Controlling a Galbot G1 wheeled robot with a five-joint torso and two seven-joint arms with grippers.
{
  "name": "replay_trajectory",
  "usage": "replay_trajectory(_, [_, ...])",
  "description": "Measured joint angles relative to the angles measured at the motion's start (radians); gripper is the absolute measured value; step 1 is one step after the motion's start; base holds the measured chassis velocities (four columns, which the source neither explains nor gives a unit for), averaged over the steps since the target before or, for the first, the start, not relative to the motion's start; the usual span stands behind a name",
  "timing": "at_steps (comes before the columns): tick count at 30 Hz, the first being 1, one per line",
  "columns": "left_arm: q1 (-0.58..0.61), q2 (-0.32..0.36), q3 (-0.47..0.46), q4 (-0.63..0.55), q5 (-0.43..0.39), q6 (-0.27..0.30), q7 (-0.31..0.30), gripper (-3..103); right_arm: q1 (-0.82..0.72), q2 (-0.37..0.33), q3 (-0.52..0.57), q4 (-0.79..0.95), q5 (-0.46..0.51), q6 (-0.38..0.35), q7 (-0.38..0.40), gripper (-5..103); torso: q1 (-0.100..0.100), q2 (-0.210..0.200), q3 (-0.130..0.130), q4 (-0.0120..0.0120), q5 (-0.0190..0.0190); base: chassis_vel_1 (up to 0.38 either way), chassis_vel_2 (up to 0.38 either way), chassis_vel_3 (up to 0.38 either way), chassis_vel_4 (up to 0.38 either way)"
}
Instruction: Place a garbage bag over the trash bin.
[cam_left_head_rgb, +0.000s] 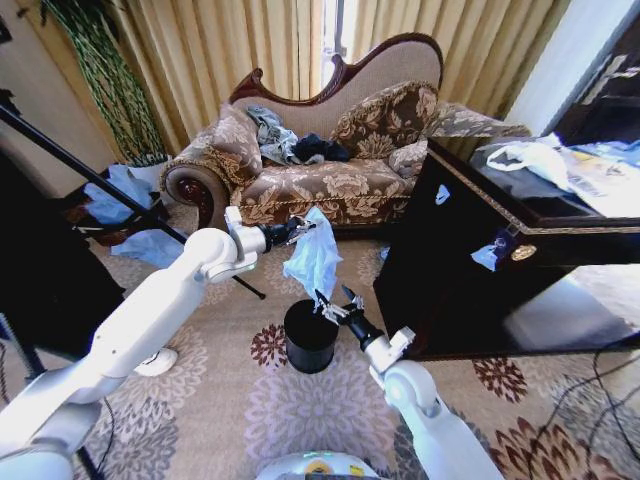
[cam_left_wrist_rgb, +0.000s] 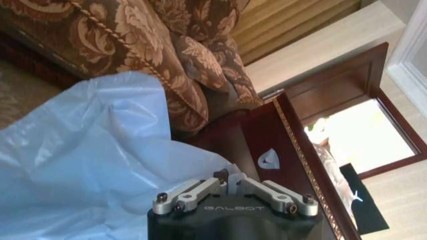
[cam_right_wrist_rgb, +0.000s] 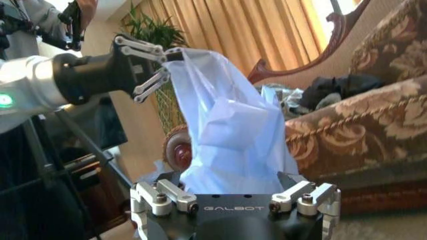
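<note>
You are looking at a pale blue, slightly see-through garbage bag hanging from the white-armed left gripper. Just below it a plain black trash bin is standing beside the black right gripper. Behind them a brown floral-patterned sofa is showing against gold curtains, and a beige carpet with maroon flowers is lying underneath.

We see the bag as thin, slightly see-through plastic film, creased and softly shiny. The bin looks smooth, matt black. The sofa wears woven floral cloth with glossy carved wood trim. The cabinet is polished dark wood. The left end effector shows bare metal links.
</note>
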Motion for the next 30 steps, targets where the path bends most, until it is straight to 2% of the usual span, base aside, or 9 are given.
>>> replay_trajectory(7, [0.003, 0.001, -0.002, -0.006, -0.001, -0.004, -0.003, 0, 0.051, -0.001, -0.010, -0.033, -0.027, 0.014, 0.025, 89, 0.000, 0.000, 0.000, 0.0000, 0.0002, 0.000, 0.000, 0.000, 0.000])
replay_trajectory(13, [0.031, 0.007, -0.012, -0.010, 0.004, -0.001, 0.000, 0, 0.046, -0.028, 0.003, -0.017, -0.037, 0.020, 0.027, 68, 0.000, 0.000, 0.000, 0.0000, 0.0001, 0.000, 0.000, 0.000, 0.000])
replay_trajectory(15, [0.035, 0.008, -0.014, -0.011, 0.006, -0.001, 0.001, 0, 0.041, -0.033, 0.007, -0.010, -0.037, 0.020, 0.025, 68, 0.000, 0.000, 0.000, 0.0000, 0.0000, 0.000, 0.000, 0.000, 0.000])
replay_trajectory(18, [0.037, 0.004, -0.017, -0.002, 0.015, -0.003, 0.008, 0, -0.006, -0.047, 0.034, 0.023, -0.049, 0.024, 0.011, 56, 0.000, 0.000, 0.000, 0.0001, 0.0003, 0.000, 0.000, 0.000, 0.000])
replay_trajectory(19, [0.037, 0.004, -0.017, -0.002, 0.015, -0.003, 0.008, 0, -0.006, -0.047, 0.034, 0.023, -0.049, 0.024, 0.011, 56, 0.000, 0.000, 0.000, 0.0001, 0.0003, 0.000, 0.000, 0.000, 0.000])
replay_trajectory(22, [0.029, -0.006, -0.018, 0.017, 0.021, -0.008, 0.010, 0, -0.079, -0.051, 0.076, 0.062, -0.064, 0.045, -0.001, 73, 0.000, 0.000, 0.000, -0.0002, 0.0003, 0.000, 0.000, 0.000, 0.000])
replay_trajectory(24, [0.027, -0.009, -0.018, 0.023, 0.022, -0.009, 0.010, 0, -0.109, -0.052, 0.095, 0.078, -0.065, 0.053, -0.004, 73, 0.000, 0.000, 0.000, -0.0001, 0.0002, 0.000, 0.000, 0.000, 0.000])
replay_trajectory(28, [0.016, -0.020, -0.018, 0.036, 0.025, -0.011, 0.011, 0, -0.192, -0.049, 0.144, 0.107, -0.069, 0.080, -0.004, 94, 0.000, 0.000, 0.000, -0.0003, 0.0000, 0.000, 0.000, 0.000, 0.000])
replay_trajectory(30, [0.013, -0.022, -0.018, 0.038, 0.025, -0.011, 0.011, 0, -0.198, -0.047, 0.145, 0.103, -0.074, 0.089, -0.004, 90, 0.000, 0.000, 0.000, -0.0003, 0.0001, 0.000, 0.000, 0.000, 0.000])
